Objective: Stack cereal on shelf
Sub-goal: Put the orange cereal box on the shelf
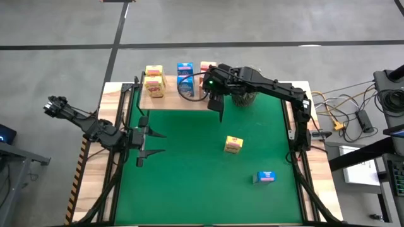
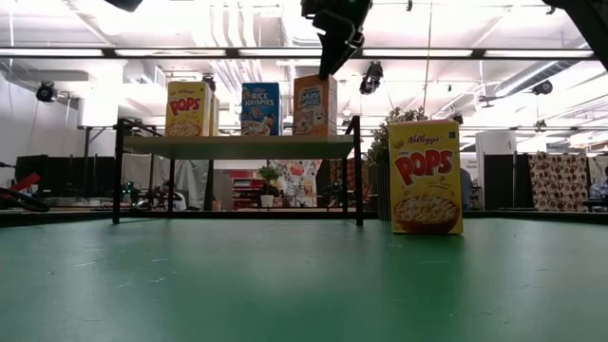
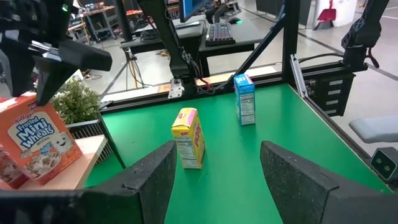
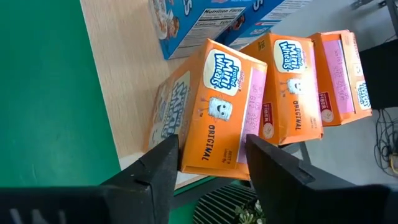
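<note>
The light-wood shelf point(image 1: 170, 101) stands at the table's far edge. On it stand yellow boxes point(image 1: 154, 82) at the left, blue ones point(image 1: 185, 79) in the middle and orange-red ones point(image 4: 214, 112) at the right, one behind another. My right gripper point(image 2: 330, 68) is partly open, at the front orange-red box point(image 2: 314, 104); its fingers point(image 4: 155, 168) are closing on that box. A yellow box point(image 1: 233, 145) and a blue box point(image 1: 265, 177) stand upright on the green mat. My left gripper point(image 3: 217, 168) waits open at the table's left side.
A small green potted plant point(image 1: 243, 94) sits just right of the shelf, below the right arm. Black frame rails point(image 1: 297, 135) border the mat on both sides. Open green mat point(image 1: 189, 183) lies between the left gripper and the two loose boxes.
</note>
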Robot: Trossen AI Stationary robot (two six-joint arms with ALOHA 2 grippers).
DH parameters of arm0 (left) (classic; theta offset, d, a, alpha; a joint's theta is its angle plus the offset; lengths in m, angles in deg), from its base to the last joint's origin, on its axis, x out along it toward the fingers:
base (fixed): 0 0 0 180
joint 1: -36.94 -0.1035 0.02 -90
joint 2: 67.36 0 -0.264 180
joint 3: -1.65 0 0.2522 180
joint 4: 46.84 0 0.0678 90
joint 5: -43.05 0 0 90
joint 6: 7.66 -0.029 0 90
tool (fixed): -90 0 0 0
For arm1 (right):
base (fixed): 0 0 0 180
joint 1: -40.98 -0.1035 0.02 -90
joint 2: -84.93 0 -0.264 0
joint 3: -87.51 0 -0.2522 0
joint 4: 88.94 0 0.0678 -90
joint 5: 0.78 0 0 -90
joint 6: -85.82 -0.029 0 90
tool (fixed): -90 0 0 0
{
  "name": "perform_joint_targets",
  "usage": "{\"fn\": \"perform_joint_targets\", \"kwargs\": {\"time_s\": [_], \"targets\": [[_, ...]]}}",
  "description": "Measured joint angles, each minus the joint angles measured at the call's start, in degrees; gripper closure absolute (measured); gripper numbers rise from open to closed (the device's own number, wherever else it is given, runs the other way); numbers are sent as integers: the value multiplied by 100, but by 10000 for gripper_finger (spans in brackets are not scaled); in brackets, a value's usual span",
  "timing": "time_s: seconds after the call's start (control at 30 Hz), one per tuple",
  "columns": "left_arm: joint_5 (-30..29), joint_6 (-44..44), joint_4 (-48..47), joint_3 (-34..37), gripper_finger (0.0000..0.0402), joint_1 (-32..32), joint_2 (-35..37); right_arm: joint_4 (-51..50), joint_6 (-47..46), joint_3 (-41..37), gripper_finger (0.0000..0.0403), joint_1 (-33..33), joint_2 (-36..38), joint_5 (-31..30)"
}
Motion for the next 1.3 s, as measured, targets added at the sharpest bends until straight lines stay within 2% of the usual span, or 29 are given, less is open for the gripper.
{"fn": "perform_joint_targets", "kwargs": {"time_s": [0.2,0.6,0.83,1.3], "targets": [[1,0,65,0,186,0,0,-52,510,-7,254,0,44,232],[1,0,167,0,186,1,0,-4,1941,-9,257,2,68,348],[3,0,164,0,186,-1,-1,46,2077,-9,256,2,68,411],[3,-5,160,0,186,1,0,156,1910,-4,210,-2,107,411]]}}
